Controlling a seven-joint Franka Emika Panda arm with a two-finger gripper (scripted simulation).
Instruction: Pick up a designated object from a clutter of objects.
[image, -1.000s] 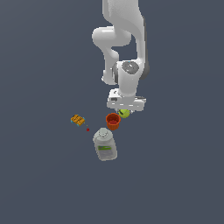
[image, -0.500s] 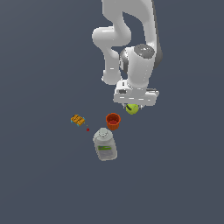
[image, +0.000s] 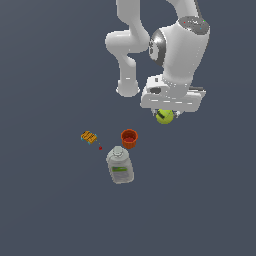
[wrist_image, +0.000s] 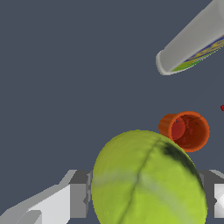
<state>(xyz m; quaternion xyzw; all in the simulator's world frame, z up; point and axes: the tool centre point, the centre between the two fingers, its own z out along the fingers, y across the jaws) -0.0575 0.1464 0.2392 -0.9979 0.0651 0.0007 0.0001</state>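
My white two-fingered gripper (image: 165, 113) clamps the small yellow-green tennis-style ball (wrist_image: 148, 179), raised clear above the dark floor, leaving the orange-red cup (image: 129, 138) and clear green-labelled jar (image: 120, 165) below, so the pick looks essentially done.

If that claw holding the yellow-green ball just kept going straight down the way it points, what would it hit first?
Probably nothing but bare floor. The gripper, shut on the ball, points downward, and the orange cup sits off to the exterior view's left. Depth is hard to judge, though.
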